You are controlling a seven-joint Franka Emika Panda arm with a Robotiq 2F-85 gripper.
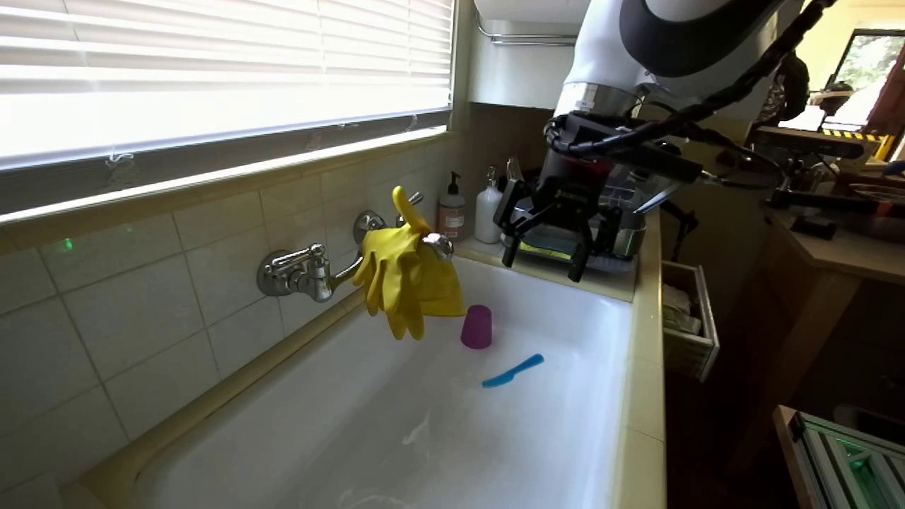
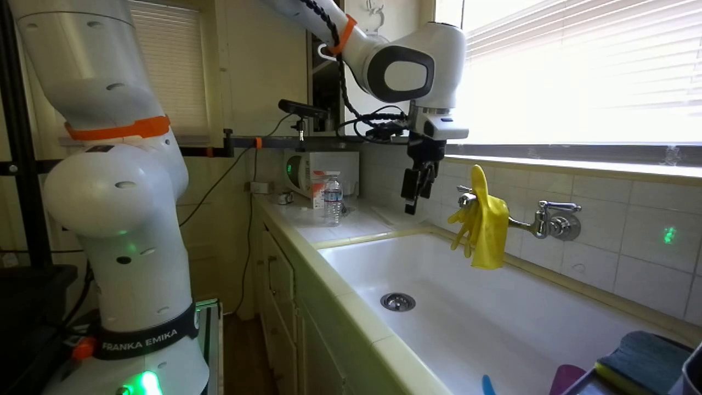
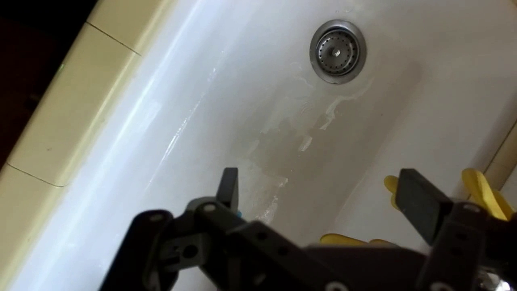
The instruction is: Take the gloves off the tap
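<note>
Look at your yellow gloves (image 1: 406, 276), operator, hung over the chrome tap (image 1: 320, 276), right by the centre of the frame in an exterior view, with a rounded bit of the chrome poking out on their right! One glove finger points straight up, others droop over the sink (image 1: 604, 396). Your jaws are released, spread wide, to the upper right of the gloves and clearly apart from them. Just right of centre in the frame, a purple cup (image 1: 477, 327) sits in the sink, and below it there's a blue utensil (image 1: 513, 371) lying flat. Over in an exterior view with a water bottle (image 2: 333, 200) on the surface (image 2: 301, 222), your jaws hang near the middle, slightly right, and there's a gap, a real gap, between them and the gloves on their right. Now your wrist view! The jaws stand at the bottom, wide apart above the sink, with the drain (image 3: 337, 52) up top, right of centre, and yellow patches of glove show at lower right, partly hidden by the jaw on that side
</note>
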